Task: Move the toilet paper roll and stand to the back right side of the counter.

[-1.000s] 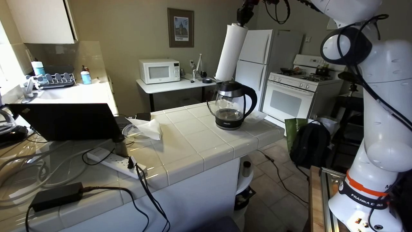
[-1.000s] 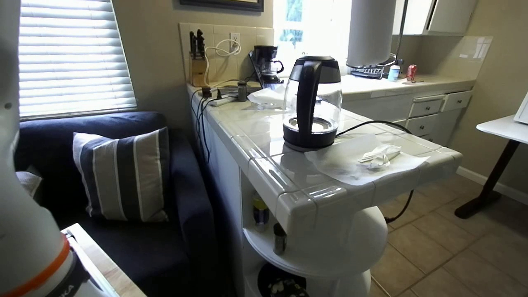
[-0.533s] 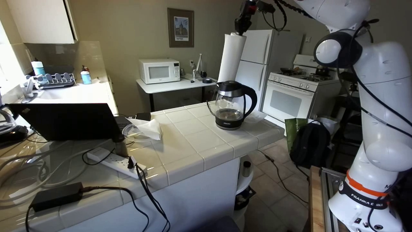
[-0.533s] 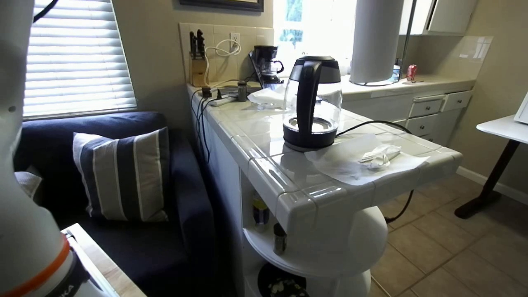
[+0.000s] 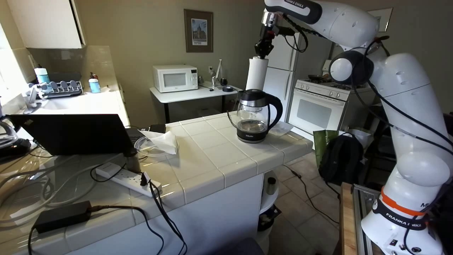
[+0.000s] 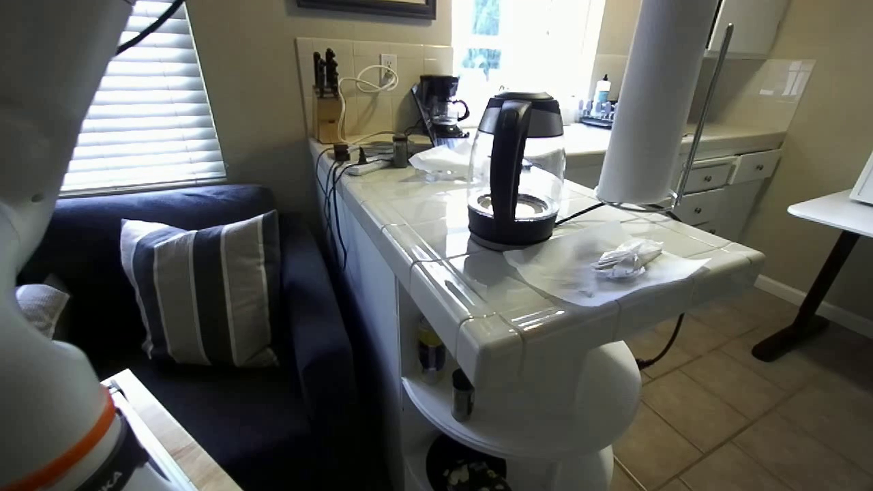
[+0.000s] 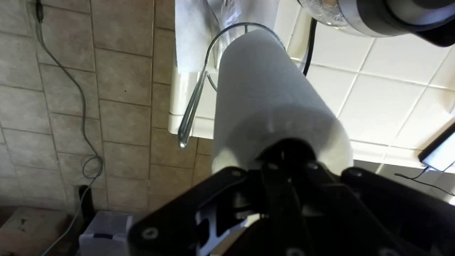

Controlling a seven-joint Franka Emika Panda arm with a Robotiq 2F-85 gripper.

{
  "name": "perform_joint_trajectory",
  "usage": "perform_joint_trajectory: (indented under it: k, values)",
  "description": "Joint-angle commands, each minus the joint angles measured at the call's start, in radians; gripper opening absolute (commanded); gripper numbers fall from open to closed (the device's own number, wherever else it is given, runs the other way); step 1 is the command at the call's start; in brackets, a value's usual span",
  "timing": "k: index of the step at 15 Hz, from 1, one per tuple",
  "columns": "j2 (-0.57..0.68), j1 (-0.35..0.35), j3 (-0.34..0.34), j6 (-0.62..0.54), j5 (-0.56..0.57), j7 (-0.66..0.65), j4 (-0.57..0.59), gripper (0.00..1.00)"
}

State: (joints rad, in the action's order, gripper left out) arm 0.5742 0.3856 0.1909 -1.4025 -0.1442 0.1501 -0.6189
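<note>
A tan wall (image 5: pixel 138 33) rises behind the glossy, white-tiled counter (image 5: pixel 219 152); at upper centre hangs the gripper (image 5: pixel 262 56), fingers clamped on a tilted, cylindrical paper-towel roll (image 5: pixel 257 73) and wire stand (image 7: pixel 191 110).

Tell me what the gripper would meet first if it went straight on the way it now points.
The gripper points down onto the paper roll and stand it holds, so the roll comes first. Lowered with it, the wire base would probably meet the counter or white sheet; depth is unclear.

In exterior view, paper roll (image 6: pixel 651 102) cut off above; wrist view crops kettle (image 7: pixel 382 17).
</note>
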Motion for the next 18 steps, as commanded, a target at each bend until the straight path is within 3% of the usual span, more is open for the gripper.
perform_joint_trajectory:
  k: [1, 2, 3, 8, 9, 10, 18]
  values:
    - [0.086, 0.044, -0.019, 0.024, 0.023, -0.087, 0.125, 0.02]
    - [0.083, 0.029, 0.017, -0.015, 0.019, -0.108, 0.102, 0.02]
    - [0.116, 0.055, -0.016, -0.002, 0.029, -0.136, 0.159, 0.02]
    - [0.187, 0.051, -0.022, -0.044, 0.050, -0.279, 0.250, 0.02]
    - [0.193, 0.044, -0.019, -0.067, 0.065, -0.306, 0.251, 0.02]
    - [0.152, 0.028, -0.014, -0.122, 0.084, -0.325, 0.166, 0.02]
    - [0.217, -0.018, -0.019, -0.200, 0.127, -0.415, 0.181, 0.02]
